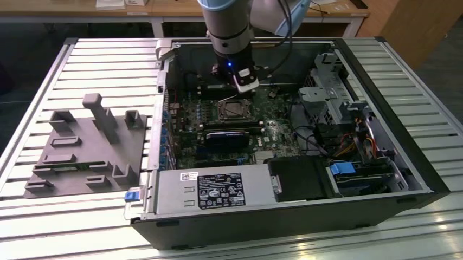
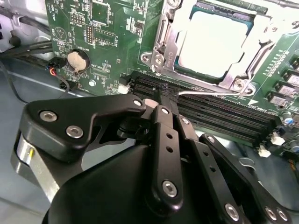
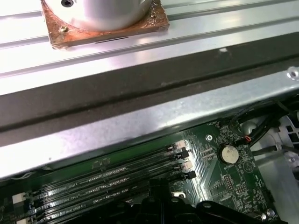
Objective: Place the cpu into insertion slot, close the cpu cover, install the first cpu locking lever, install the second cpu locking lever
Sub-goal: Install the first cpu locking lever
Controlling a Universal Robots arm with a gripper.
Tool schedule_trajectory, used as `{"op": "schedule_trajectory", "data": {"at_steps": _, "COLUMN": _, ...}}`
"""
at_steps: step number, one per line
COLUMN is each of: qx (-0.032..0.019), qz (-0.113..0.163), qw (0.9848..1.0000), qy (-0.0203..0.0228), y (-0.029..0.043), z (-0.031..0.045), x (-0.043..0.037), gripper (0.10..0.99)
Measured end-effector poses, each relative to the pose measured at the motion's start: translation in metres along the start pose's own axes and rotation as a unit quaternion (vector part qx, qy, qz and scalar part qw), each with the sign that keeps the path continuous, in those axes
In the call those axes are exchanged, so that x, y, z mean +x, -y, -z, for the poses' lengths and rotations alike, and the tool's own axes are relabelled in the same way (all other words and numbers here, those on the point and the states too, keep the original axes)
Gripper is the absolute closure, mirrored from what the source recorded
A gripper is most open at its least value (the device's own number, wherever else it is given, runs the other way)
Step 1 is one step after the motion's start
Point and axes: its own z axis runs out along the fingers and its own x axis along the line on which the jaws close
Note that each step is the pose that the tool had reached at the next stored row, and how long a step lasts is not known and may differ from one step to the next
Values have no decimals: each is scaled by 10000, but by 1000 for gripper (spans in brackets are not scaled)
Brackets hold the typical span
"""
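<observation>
- Reaching down from the arm into the open computer case, with the gripper just above the green motherboard and near the insertion slot.
- Closed right up at the gripper in the second wrist view: black fingers drawn together, no gap at the tips.
- Touching, at those tips, the near end of a thin silver locking lever. Cannot tell whether pinched between the fingers or only pressed against them.
- Partly raised, that lever, slanting up from the socket's corner to the fingertips.
- Seated flat in the socket: the cpu, pale silvery top facing up.
- Folded down around it: the cpu cover, its silver frame over the chip's edges and the metal top showing through the square window.
- On the green board beyond one end of the memory slots, well apart from the cpu: a round coin battery, seen in both wrist views.
- Standing on a slatted metal tabletop, the case. To the exterior view's left, apart from it, a grey fixture block.
- Along the case's near side in the exterior view: a silver power supply.
</observation>
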Motion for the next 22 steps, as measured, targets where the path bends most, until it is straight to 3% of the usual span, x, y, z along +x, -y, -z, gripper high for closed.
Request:
{"op": "schedule_trajectory", "data": {"at_steps": 12, "qx": 31, "qz": -162, "qw": 9998, "qy": 55, "y": -3, "z": -1, "x": 68, "gripper": 980}}
{"op": "schedule_trajectory", "data": {"at_steps": 22, "qx": 63, "qz": -276, "qw": 9995, "qy": 104, "y": 8, "z": -44, "x": 85, "gripper": 980}}
